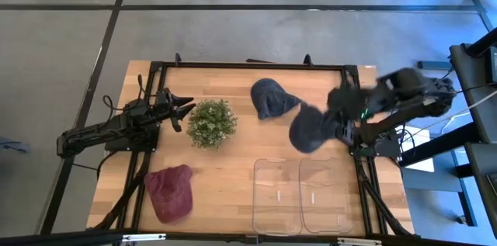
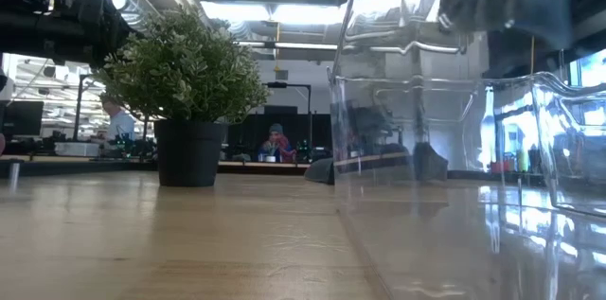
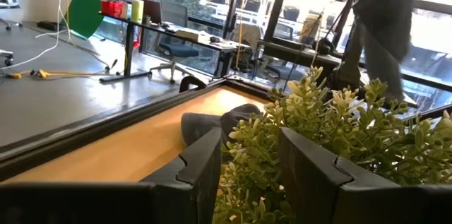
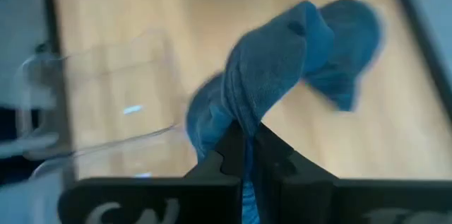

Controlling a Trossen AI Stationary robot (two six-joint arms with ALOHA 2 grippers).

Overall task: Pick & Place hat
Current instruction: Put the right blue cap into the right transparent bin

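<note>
Right gripper holds a blue hat in the air, fingers pinched tight on its fabric.

The held hat hangs above the table at about 3 o'clock from table centre, just at 12 o'clock of the two clear bins, which sit at the 5 o'clock edge. Second dark blue hat lies flat near 12 o'clock. Maroon hat lies at 8 o'clock. Potted plant stands at 10 o'clock. Left gripper waits at 9 o'clock, just beside the plant, fingers apart with nothing between them but plant leaves in front.
</note>
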